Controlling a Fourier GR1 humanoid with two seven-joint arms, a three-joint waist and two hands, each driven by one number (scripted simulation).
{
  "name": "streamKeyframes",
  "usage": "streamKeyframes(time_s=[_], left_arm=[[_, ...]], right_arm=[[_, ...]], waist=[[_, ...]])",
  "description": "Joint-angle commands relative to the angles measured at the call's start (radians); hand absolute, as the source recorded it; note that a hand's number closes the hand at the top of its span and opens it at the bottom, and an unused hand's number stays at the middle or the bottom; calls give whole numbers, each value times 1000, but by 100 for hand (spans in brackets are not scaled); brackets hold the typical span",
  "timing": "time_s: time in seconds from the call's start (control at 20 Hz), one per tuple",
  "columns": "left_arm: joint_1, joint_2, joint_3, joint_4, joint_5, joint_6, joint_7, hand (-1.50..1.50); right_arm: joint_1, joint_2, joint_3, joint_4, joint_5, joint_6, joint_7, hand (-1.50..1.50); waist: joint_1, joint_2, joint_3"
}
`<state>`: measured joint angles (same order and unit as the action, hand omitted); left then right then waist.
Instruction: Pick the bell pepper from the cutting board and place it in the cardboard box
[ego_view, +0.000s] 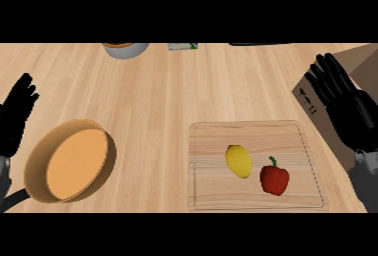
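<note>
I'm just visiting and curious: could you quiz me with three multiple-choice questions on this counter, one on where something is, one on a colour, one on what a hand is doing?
1. Where is the bell pepper?
A. on the cutting board
B. in the pan
C. in the box

2. What colour is the thing beside the pepper?
A. green
B. yellow
C. blue

3. The right hand is:
A. curled round the pepper
B. open, fingers straight
C. pressing the board

Answers:
1 A, it lies right of the lemon.
2 B, the lemon is yellow.
3 B, it holds nothing, beside the cardboard box.
</note>
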<state>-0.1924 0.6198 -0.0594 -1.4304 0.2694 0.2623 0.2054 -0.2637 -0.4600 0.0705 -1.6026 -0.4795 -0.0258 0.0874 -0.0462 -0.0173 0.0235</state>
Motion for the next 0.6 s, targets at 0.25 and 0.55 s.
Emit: streamKeyframes(time_s=[0.25,0.55], left_arm=[[-30,3,-108,-129,-85,-106,-181,0],[21,-62,-184,-160,-101,-143,-251,0]], right_arm=[[56,-271,-237,-226,233,-223,32,-150],[440,-354,-197,-409,487,-274,78,-150]], waist=[[-99,-21,-35],[-52,-1,-26]])
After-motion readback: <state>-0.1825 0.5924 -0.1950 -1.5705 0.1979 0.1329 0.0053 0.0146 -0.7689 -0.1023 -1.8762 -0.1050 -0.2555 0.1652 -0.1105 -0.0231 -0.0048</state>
